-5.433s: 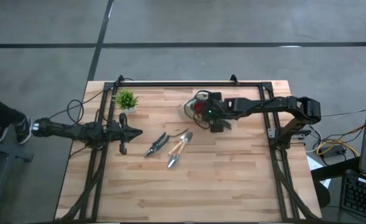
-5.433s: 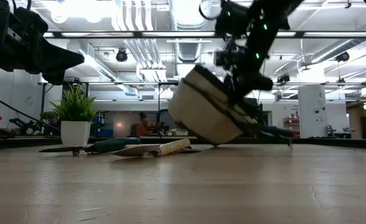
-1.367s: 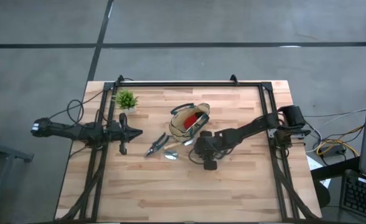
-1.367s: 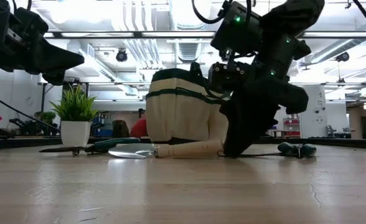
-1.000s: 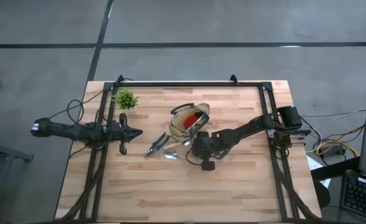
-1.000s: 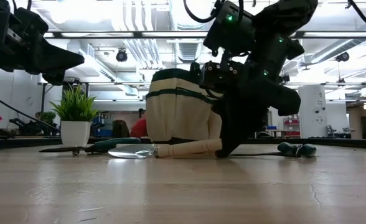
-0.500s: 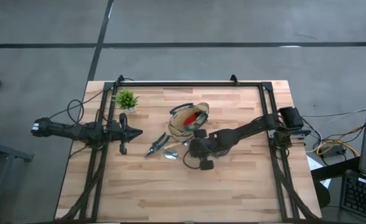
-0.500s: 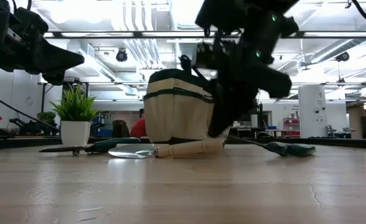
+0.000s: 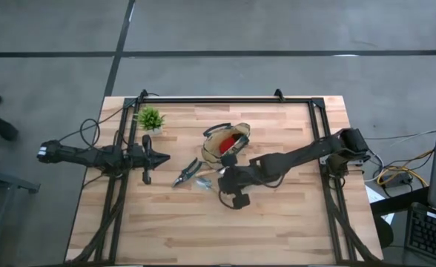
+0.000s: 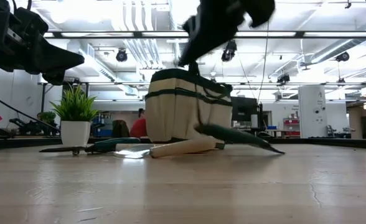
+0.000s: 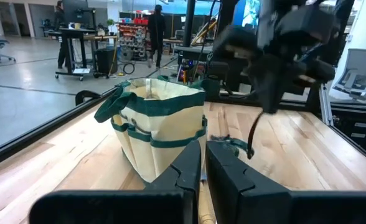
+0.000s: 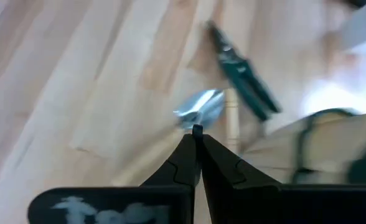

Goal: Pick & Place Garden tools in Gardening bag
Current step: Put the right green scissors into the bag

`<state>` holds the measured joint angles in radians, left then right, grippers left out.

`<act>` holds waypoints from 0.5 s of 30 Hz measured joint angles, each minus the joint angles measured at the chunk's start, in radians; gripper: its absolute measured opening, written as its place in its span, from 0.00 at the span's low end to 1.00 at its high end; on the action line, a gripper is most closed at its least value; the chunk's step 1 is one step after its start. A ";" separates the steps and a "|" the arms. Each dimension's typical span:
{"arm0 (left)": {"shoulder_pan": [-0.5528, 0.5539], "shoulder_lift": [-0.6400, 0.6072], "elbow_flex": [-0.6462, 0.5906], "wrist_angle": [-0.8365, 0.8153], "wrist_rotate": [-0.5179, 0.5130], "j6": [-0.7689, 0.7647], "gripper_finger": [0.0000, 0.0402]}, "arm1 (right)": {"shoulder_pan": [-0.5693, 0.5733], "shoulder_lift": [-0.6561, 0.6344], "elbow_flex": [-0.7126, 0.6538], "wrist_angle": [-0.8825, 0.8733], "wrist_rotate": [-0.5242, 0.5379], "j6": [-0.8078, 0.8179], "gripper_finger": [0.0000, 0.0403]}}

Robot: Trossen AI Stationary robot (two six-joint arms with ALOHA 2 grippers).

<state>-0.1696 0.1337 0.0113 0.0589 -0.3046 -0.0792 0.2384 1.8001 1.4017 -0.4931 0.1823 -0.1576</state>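
One gardening bag [image 9: 228,141], one pruner, two trowels – one, another – one potted plant [image 9: 150,119]

Right wrist view motion-blurred: trowel [image 12: 203,107] blade and pruner [image 12: 244,77] smeared, gardening bag [image 12: 323,146] cut by frame edge. Low view: right arm [image 10: 223,18] blurred, cut off at top edge; what its gripper pinches not discernible. High view: trowel handle hidden under right arm; bag contents beyond red piece [image 9: 233,139] too small to tell.
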 joint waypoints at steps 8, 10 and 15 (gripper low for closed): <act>0.000 0.000 0.000 0.000 0.000 0.000 0.08 | -0.005 -0.002 0.143 -0.054 0.054 -0.108 0.02; 0.000 0.000 0.000 0.000 0.000 0.000 0.08 | -0.007 -0.003 0.176 -0.063 0.057 -0.132 0.02; 0.000 0.000 0.000 0.000 0.000 0.000 0.08 | -0.009 -0.006 0.277 -0.096 0.057 -0.178 0.02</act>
<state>-0.1696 0.1337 0.0116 0.0593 -0.3046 -0.0792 0.2291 1.7940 1.6790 -0.5896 0.2390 -0.3358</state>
